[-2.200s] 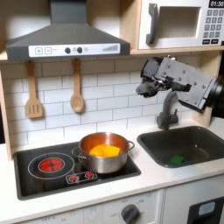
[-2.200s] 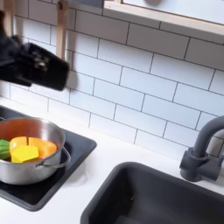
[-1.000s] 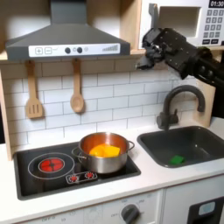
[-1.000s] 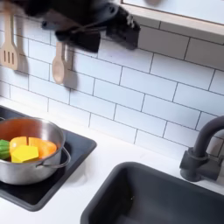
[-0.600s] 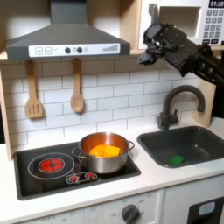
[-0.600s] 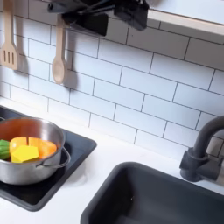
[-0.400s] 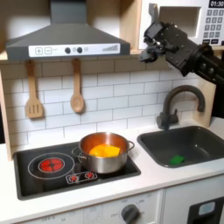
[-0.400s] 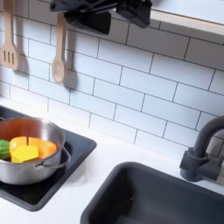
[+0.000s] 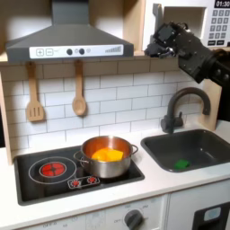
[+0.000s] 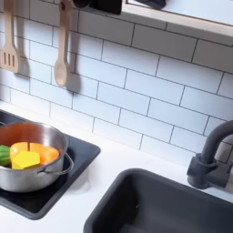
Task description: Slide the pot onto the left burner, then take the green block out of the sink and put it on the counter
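The steel pot point(image 9: 108, 155) with orange-yellow pieces inside sits on the right burner of the black cooktop point(image 9: 36, 184) in the first exterior view, beside the glowing red left burner point(image 9: 54, 168). In the second exterior view the pot point(image 10: 27, 160) is at the left edge. The green block point(image 9: 182, 164) lies in the dark sink point(image 9: 211, 144). My gripper point(image 9: 158, 38) hangs high up in front of the microwave, far above the pot and the sink and holding nothing I can see. Its jaws are too dark to read.
An arched faucet point(image 9: 178, 107) stands behind the sink; its base point(image 10: 207, 164) is at the second exterior view's right. Two wooden utensils point(image 9: 78, 92) hang on the tiled wall under the range hood point(image 9: 67, 40). Pale counter point(image 9: 151, 177) runs between cooktop and sink.
The arm has risen from just above the faucet to the microwave's height, climbing almost out of the top of the second exterior view. The pot and the green block have not moved.
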